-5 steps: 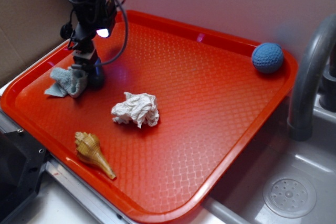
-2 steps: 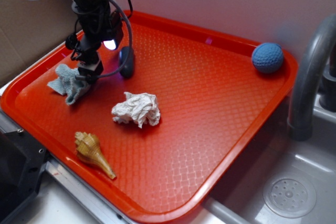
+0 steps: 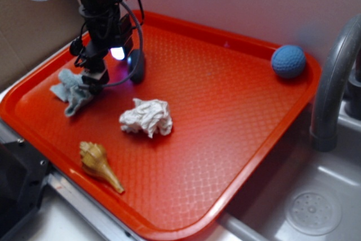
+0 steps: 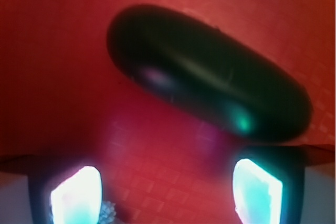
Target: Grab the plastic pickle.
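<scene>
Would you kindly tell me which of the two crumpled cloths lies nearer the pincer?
The light blue cloth, directly beside the pincer; the white cloth lies mid-tray.

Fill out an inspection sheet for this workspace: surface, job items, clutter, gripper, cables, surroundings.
Surface: orange textured tray, flat on the counter.
Job's things: plastic pickle, dark and glossy, lying on the tray near its back-left; not gripped.
Clutter: light blue cloth, crumpled white tissue, tan seashell, blue knitted ball in the far corner.
Gripper: gripper beside the cloth, left of the pickle; wrist view shows the jaws apart, nothing between them.
Cables: black cable looping off the arm.
Surroundings: grey faucet, sink drain, white wall.
</scene>
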Controlling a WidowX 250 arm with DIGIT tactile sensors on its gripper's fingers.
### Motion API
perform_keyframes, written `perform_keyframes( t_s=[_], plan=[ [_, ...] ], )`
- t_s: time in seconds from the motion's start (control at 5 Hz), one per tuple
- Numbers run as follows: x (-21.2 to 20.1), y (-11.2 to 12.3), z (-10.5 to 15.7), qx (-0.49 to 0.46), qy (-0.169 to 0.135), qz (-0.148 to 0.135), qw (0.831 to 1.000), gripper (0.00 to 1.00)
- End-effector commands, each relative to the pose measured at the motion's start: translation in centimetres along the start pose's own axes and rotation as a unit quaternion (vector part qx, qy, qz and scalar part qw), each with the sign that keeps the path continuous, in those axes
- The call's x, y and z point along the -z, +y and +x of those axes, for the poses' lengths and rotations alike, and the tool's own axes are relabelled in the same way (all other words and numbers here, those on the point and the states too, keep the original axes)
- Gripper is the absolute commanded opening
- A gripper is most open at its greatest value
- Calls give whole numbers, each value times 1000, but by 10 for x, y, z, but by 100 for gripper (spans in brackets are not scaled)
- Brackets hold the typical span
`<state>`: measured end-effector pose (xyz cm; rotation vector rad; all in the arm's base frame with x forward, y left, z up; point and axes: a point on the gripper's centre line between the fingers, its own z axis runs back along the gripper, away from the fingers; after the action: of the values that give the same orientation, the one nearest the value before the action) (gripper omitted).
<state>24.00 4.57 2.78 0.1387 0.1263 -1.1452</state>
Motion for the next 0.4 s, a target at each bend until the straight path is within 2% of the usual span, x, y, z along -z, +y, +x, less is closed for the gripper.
perform_keyframes(
  t_s=[0.0,0.2],
  plan=[
    [-9,-2,5,19,-13,18,1000,100],
    [-25,8,-15,-63,-52,-29,996,100]
  ],
)
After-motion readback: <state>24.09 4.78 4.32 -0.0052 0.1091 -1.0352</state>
